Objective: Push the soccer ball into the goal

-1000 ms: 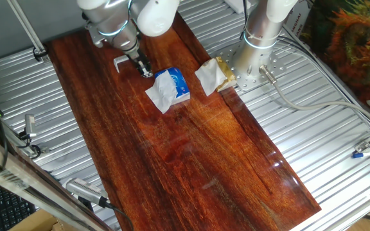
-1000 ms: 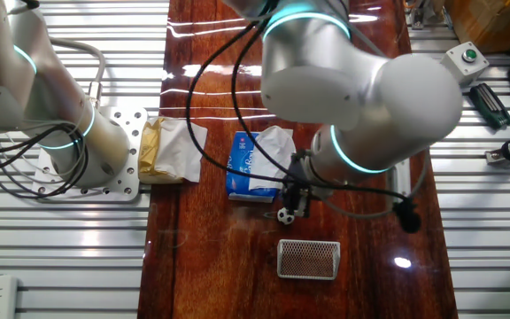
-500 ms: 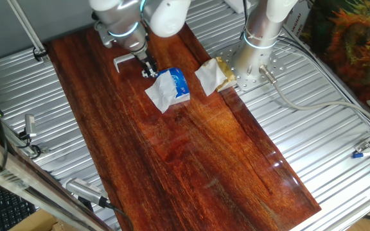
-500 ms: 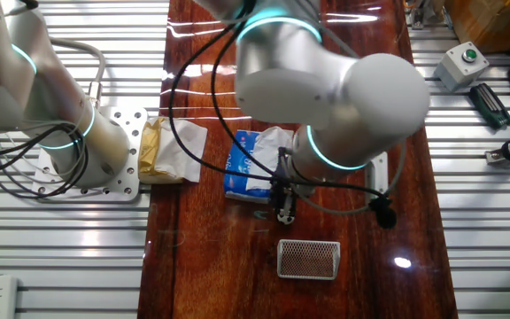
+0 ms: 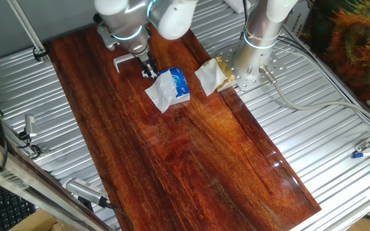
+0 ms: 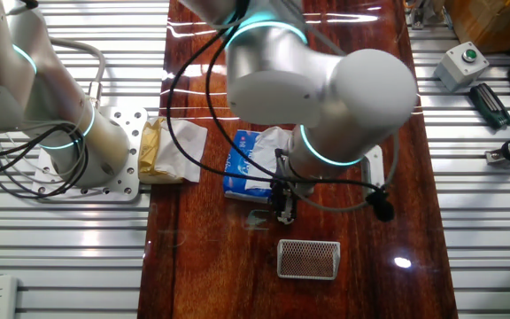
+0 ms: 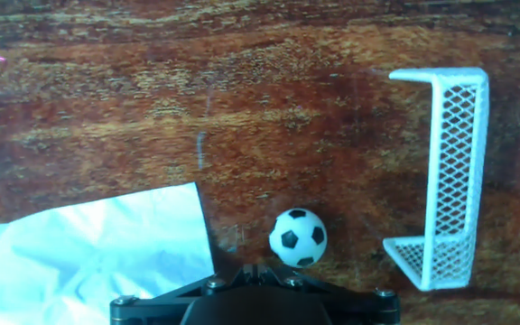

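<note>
Fingertips of the gripper (image 6: 284,213) are lying closed at the bottom edge of the hand view, while the soccer ball (image 7: 298,237) is sitting near the goal (image 7: 441,177).

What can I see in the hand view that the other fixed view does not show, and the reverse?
Only the hand view shows the soccer ball, lying on the wood short of the goal's open side. Only the other fixed view shows the blue packet and the crumpled paper; the tool's fingers hide the ball there. Both show the goal, the white tissue and the wooden table.
</note>
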Motion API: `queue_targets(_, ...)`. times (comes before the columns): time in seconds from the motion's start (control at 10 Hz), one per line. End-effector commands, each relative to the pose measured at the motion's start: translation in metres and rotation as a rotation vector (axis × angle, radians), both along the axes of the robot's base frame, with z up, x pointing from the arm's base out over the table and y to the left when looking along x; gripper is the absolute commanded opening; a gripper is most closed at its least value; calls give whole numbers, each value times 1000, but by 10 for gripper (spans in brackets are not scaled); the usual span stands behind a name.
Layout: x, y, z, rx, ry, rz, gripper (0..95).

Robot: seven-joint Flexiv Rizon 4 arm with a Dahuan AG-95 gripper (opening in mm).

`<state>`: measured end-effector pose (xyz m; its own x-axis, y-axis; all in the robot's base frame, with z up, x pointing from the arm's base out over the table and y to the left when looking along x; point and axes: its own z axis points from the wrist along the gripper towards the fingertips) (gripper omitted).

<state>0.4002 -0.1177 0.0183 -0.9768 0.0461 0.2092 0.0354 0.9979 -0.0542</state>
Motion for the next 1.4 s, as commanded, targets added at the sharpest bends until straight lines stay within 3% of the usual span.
queue_targets(0.1,1,-8,-8,-49,-39,76,0)
queue_targets(0.3,1,-14,-12,-117,-82,186,0)
queue_targets(0.4,3,-18,-13,-118,-96,202,0)
queue_targets(0.6,13,-25,-7,-107,-93,205,0)
queue_targets(0.8,22,-41,5,-118,-86,269,0)
queue_targets(1.0,26,-46,7,-89,-91,254,0)
queue_targets(1.4,28,-42,10,45,-98,129,0)
